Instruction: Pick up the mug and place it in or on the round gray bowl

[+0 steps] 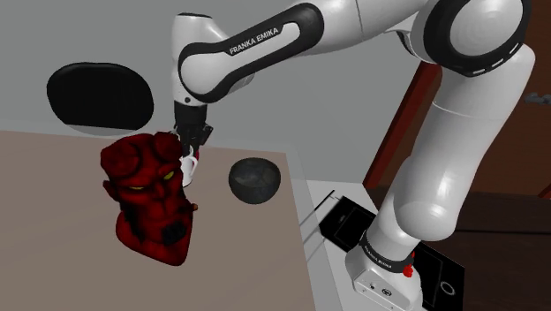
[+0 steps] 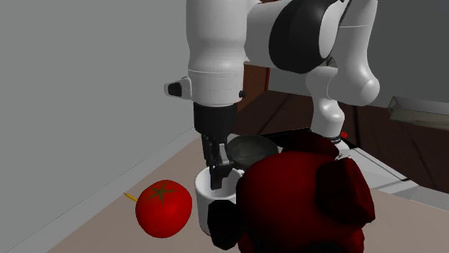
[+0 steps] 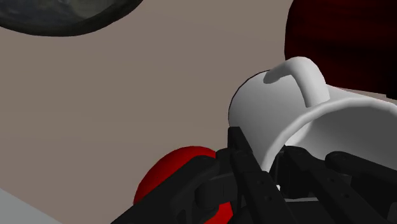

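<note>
**Surface.** Flat table (image 1: 62,238), matt grey-brown, running up to a plain grey wall (image 1: 353,106). A black oval area (image 1: 100,95) sits on the wall above the table's far edge. Dark brown surfaces (image 1: 517,208) lie beyond the arm's base.

**Items on the table.**
- Red horned head (image 1: 146,194), large and dark crimson, just beside the mug.
- Tomato (image 2: 164,208), red with a green stalk star, close to the mug on the second exterior view's left.
- Round bowl (image 1: 254,181), dark grey, apart from the mug on the shoulder view's right.

**Task item.** White mug (image 2: 207,201), between the tomato and the red head.
- It stands upright with its long axis vertical and its mouth facing up.
- Its handle (image 3: 306,77) turns toward the red head, on the side away from the fingers.
- Whether its base touches the table cannot be told.

**Gripper.** The black gripper (image 2: 218,172) points straight down at the mug's rim. In the wrist view one finger (image 3: 245,156) lies against the outer wall and the other inside the cup. Together they pinch the mug's wall between them.
</note>
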`<state>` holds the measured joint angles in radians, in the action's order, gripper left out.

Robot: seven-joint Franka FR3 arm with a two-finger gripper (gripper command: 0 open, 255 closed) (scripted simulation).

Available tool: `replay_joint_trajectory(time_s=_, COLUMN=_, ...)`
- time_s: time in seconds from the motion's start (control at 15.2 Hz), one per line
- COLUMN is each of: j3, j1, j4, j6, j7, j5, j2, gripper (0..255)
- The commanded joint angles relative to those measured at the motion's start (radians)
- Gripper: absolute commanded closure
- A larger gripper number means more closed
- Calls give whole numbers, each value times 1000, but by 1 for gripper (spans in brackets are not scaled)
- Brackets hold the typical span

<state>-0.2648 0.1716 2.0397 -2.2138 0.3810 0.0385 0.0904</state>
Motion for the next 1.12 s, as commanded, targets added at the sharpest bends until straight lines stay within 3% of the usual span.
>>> replay_joint_trajectory(time_s=0.0, j3=0, j1=-1, j4=-19, j6=29, j7=-2, j5=3, j2=-11, gripper=255)
replay_joint_trajectory(time_s=1.06, j3=2, j1=-4, j4=-171, j6=236, j7=-2, j5=15, j2=-68, gripper=255)
